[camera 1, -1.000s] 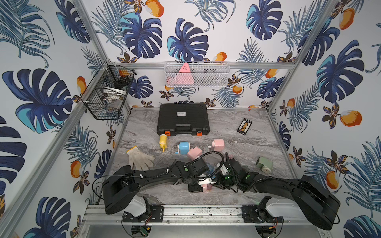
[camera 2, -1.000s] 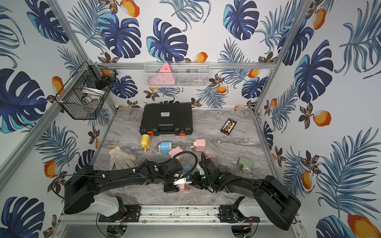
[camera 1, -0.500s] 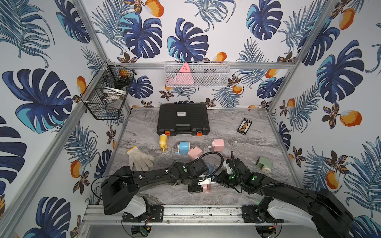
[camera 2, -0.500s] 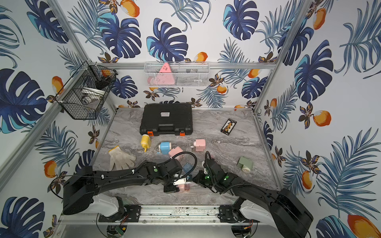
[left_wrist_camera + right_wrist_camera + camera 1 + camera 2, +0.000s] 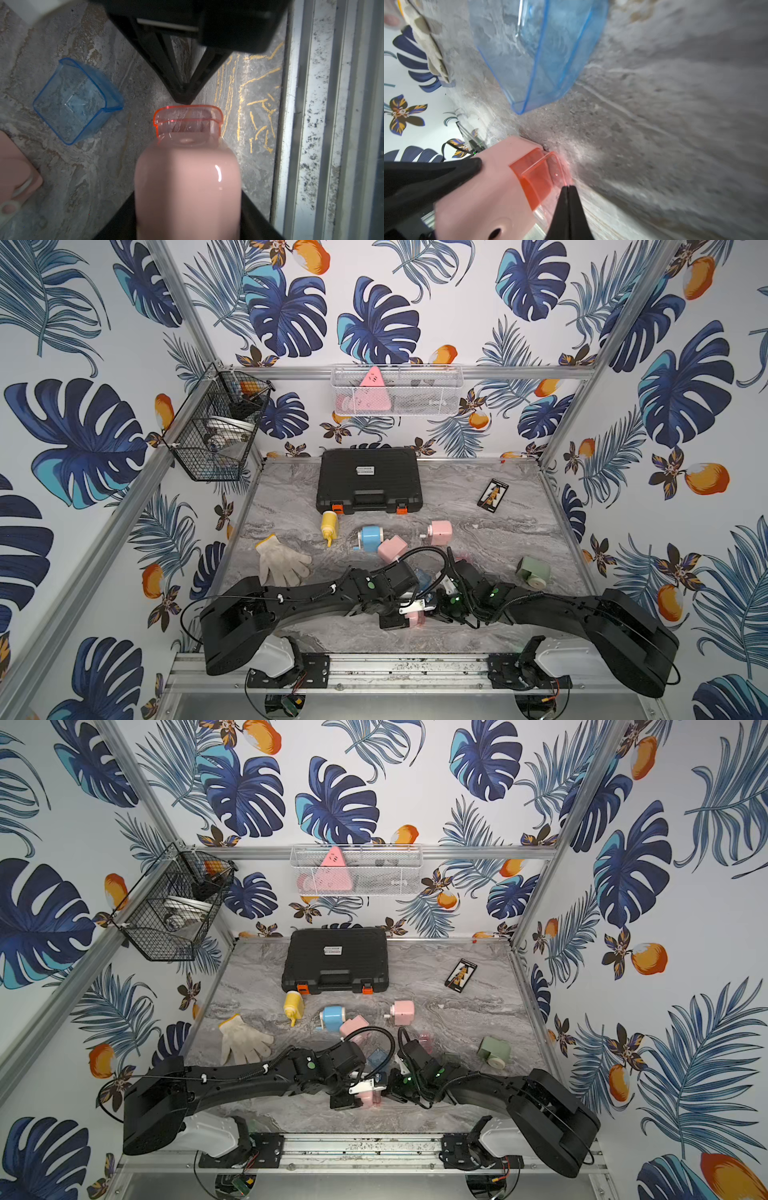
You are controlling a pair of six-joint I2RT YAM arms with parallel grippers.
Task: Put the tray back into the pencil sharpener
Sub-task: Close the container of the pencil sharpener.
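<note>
**Tray part-way in, right tips set to push**

Front of table (image 5: 353, 639): left gripper (image 5: 188, 193) clamps the pink sharpener (image 5: 187, 182), probably bracing it against a shove. Tray (image 5: 188, 118), clear red, sits partly in the slot with its lip sticking out. Right gripper (image 5: 182, 98), fingers pinched together on nothing, meets that lip, likely as a blunt pusher. Just beside, a blue tray (image 5: 76, 99) lies loose. Further back: glove (image 5: 282, 562), black case (image 5: 369, 480).

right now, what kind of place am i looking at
Probably a robot test booth, not a home or office: an aluminium frame with leaf-print walls boxes in a marble-look tabletop, a left arm and right arm sit on a front rail, and props like a glove and tool case lie around.
</note>
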